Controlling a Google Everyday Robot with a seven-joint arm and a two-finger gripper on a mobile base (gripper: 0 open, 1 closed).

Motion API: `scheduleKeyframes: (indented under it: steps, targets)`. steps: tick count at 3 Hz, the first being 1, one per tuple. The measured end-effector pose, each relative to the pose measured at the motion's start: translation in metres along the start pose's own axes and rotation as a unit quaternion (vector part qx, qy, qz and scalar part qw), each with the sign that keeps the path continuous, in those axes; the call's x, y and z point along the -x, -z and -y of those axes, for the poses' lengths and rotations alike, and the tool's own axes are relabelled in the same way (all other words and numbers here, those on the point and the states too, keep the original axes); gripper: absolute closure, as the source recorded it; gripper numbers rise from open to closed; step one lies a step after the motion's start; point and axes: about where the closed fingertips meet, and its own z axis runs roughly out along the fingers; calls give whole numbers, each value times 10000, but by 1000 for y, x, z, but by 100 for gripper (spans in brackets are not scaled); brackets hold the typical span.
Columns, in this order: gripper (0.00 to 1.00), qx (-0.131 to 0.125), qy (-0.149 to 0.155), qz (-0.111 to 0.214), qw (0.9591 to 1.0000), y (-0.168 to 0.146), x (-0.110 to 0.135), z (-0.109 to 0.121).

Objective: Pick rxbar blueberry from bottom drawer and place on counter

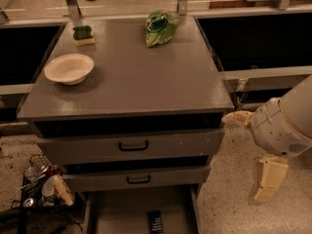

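I see the grey counter (146, 82) on top of the cabinet, and under it the bottom drawer (117, 211) stands open. The gripper (242, 159) hangs right of the cabinet, over the floor, its two cream fingers (267, 179) wide apart, holding nothing. The snack bar (155, 223) is small, flat and dark with pale lettering. It lies inside the drawer, near the middle.

Mock kitchen in a robot lab. Grey drawer cabinet (131, 145) left of the jaws; bowl (69, 68), sponge (83, 34) and chip bag (160, 27) on its surface (141, 77), up-left of them. Speckled floor (229, 199) beneath the jaws, low right.
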Motion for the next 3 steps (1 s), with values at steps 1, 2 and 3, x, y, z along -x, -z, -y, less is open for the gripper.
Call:
scheduleKeyframes:
  steps: [1, 2, 3]
  targets:
    - [0, 17, -7, 12, 10000, -4, -2, -2]
    - [0, 122, -52, 63, 9999, -34, -15, -12]
    - [0, 191, 69, -164, 9997, -84, -32, -31]
